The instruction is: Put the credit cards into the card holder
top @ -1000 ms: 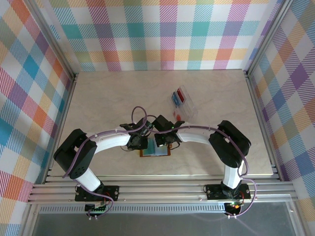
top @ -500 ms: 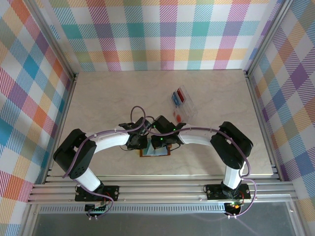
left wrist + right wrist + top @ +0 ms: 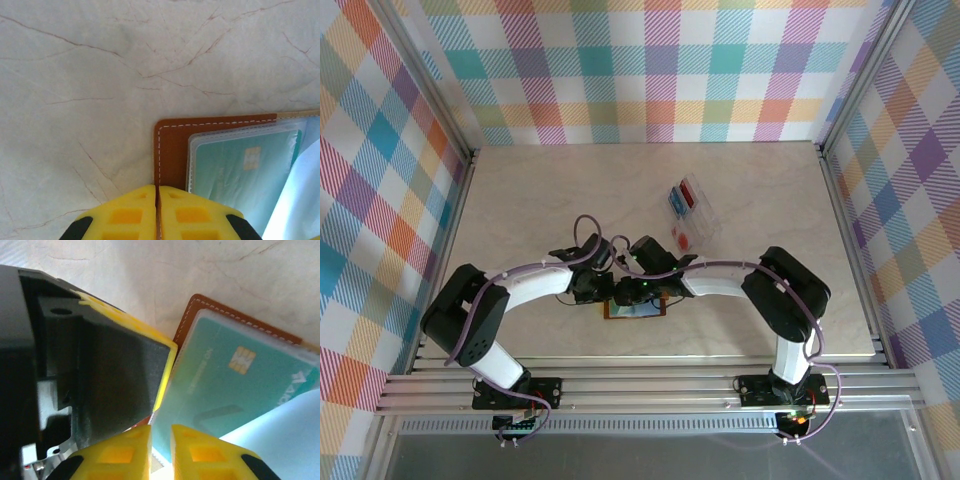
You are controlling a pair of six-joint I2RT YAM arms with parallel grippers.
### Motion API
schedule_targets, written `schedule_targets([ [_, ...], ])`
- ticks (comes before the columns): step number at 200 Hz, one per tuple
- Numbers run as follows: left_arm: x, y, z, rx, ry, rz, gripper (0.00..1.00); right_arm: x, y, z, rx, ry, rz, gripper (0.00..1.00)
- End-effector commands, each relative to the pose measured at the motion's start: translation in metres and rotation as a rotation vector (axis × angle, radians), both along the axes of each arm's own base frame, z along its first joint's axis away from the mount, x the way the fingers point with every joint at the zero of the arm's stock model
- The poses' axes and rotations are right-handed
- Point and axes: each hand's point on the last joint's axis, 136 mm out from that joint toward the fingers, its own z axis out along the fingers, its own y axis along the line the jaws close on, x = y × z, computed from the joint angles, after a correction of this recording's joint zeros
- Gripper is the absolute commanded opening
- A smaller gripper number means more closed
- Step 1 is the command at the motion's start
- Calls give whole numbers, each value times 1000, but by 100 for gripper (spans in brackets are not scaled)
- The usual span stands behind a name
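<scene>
The card holder (image 3: 635, 311) lies open on the table near the front edge, a brown wallet (image 3: 172, 150) with white stitching (image 3: 199, 302). A teal-green credit card (image 3: 240, 175) sits under its clear pocket (image 3: 235, 375). My left gripper (image 3: 603, 290) is shut, its yellow tips (image 3: 158, 190) down on the wallet's left border. My right gripper (image 3: 638, 292) hovers just beside it, the jaws (image 3: 161, 429) slightly open with the teal card's near edge showing in the gap. More credit cards, red (image 3: 684, 236) and blue (image 3: 675, 203), lie in the clear tray (image 3: 705, 222).
A pale, glaring clear pocket leaf (image 3: 285, 440) stands up at the wallet's right side. The left gripper's black and yellow finger (image 3: 100, 370) stands close to my right fingers. Metal rails (image 3: 640, 385) run along the table's front.
The right jaws have parted slightly from fully shut. The right gripper has shifted a little left over the wallet. The left jaws stay shut.
</scene>
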Motion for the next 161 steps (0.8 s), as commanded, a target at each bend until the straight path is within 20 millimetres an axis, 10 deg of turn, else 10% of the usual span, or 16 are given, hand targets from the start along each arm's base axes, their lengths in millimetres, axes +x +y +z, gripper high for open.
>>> schedule_targets([
  [1,-39,-19,-42,-140,176,-34,9,-6,17,13,89,20,41,20],
  [161,-24,62,-2,-23,20,204,15,26,63,8,104,10,75,21],
])
